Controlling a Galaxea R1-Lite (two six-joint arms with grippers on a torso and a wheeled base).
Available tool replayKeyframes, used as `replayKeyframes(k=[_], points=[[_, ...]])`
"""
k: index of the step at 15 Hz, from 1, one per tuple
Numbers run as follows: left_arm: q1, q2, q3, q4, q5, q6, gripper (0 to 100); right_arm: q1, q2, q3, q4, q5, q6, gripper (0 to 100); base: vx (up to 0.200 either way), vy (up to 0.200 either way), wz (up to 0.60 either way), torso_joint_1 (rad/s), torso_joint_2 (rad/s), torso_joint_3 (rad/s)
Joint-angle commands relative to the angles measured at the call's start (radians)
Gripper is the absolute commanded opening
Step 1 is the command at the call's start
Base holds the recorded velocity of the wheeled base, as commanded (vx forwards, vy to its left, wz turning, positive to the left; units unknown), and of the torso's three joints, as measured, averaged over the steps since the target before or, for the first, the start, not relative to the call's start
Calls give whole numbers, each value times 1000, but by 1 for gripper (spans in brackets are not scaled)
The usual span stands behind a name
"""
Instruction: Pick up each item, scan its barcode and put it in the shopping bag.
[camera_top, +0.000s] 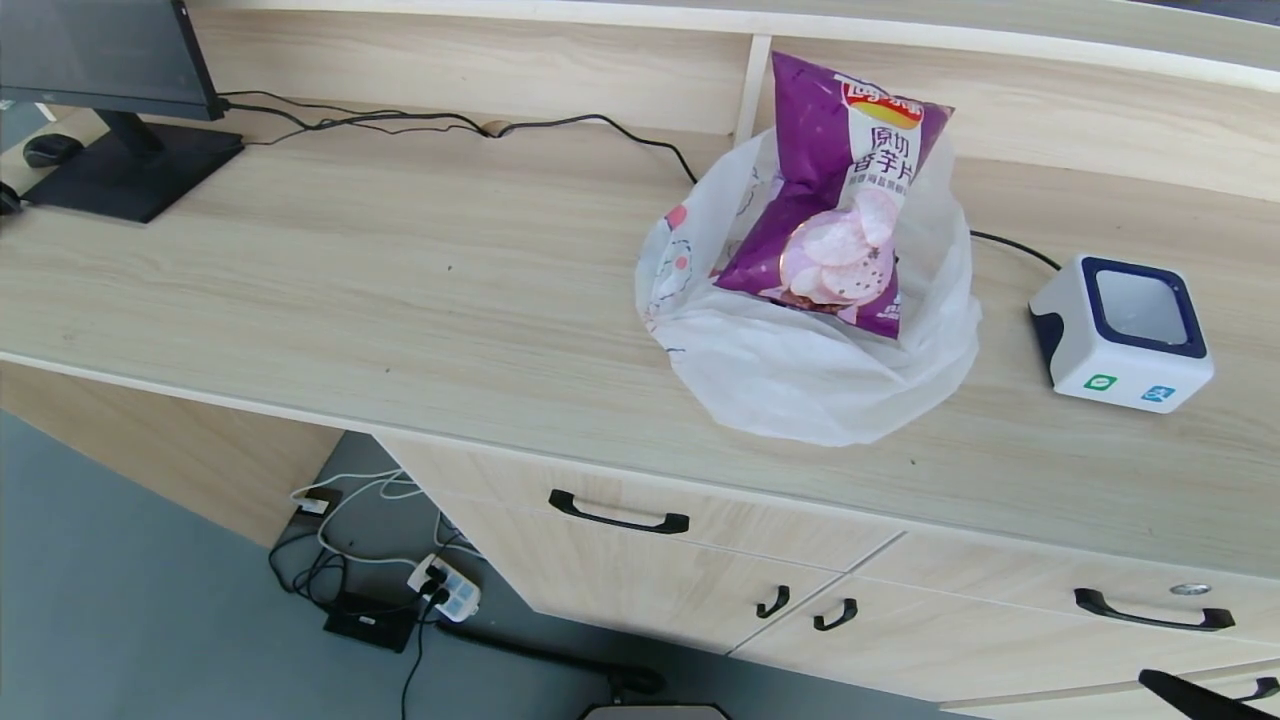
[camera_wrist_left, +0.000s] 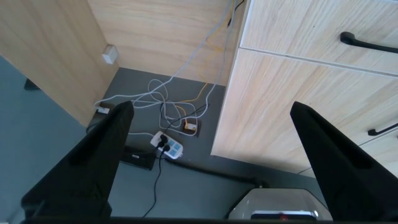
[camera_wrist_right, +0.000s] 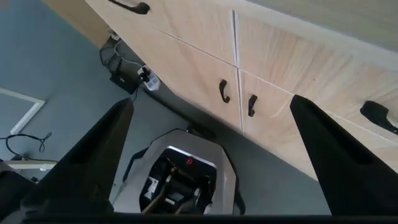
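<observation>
Purple chip packet (camera_top: 835, 200) stood in the shopping bag (camera_top: 800, 390), scanner (camera_top: 1125, 335) beside it; left gripper (camera_wrist_left: 211, 106) and right gripper (camera_wrist_right: 211, 99) were released.

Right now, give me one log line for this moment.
chips upright in bag | scanner right of bag | left gripper open, empty | right gripper open, empty

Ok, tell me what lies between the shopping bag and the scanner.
Head view: bare countertop between shopping bag and scanner, except a black cable crossing the gap's far side.
</observation>
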Motion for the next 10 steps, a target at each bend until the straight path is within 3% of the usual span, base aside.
replayKeyframes(k=[1,2,3,4,9,10], points=[[0,0,0,-1,0,0,100,9,-108,6,132,-9,37,100,0,0,0,0,0,0],[0,0,0,-1,0,-2,100,7,-151,6,195,-14,40,100,0,0,0,0,0,0],[0,0,0,0,0,-2,100,-17,-285,6,366,-35,37,100,0,0,0,0,0,0],[0,0,0,-1,0,-3,100,-88,-413,-20,491,-63,23,100,0,0,0,0,0,0],[0,0,0,-1,0,-9,100,-402,-473,-64,501,-61,69,100,0,0,0,0,0,0],[0,2,0,0,0,-12,100,-609,-358,-112,490,-61,182,100,0,0,0,0,0,0]])
